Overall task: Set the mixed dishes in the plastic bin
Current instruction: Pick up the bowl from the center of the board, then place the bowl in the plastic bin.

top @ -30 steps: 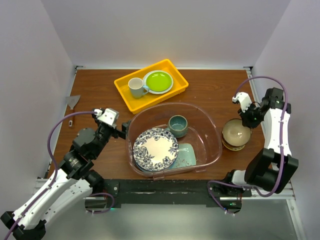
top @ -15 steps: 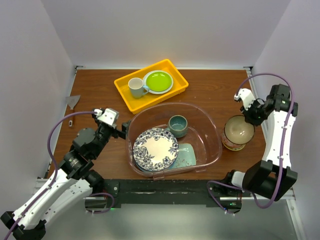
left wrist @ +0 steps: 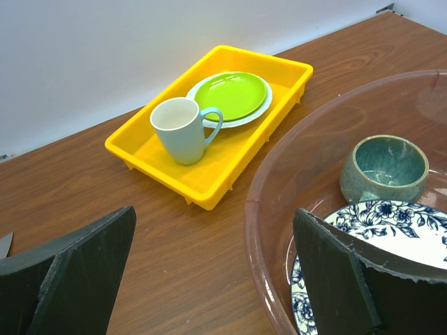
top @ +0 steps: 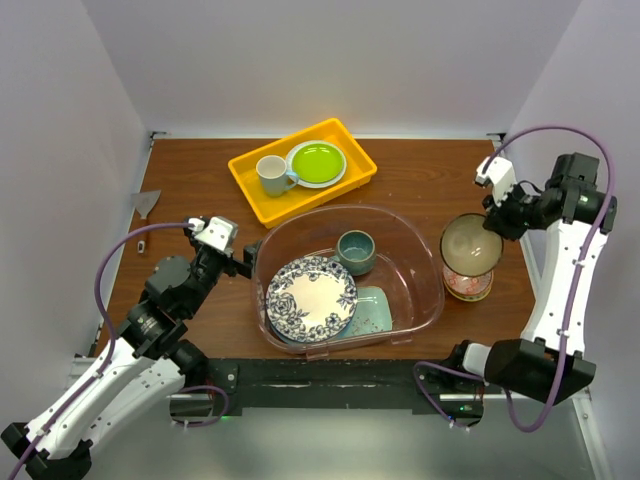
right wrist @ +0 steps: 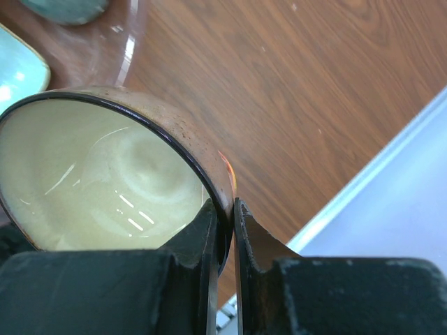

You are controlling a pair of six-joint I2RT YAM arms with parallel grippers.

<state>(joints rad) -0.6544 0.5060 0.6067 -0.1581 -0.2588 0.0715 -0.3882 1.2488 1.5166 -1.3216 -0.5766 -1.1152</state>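
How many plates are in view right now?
At least 4: a lime-green plate on a white one in the yellow tray, and a blue-floral plate on a teal one in the plastic bin.

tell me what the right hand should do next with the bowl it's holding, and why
Probably swing the tan bowl left over the bin rim, then lower it. The right hand pinches the bowl's rim and holds it above the red bowl, just outside the bin's right wall. The bin floor right of the small teal bowl looks free.
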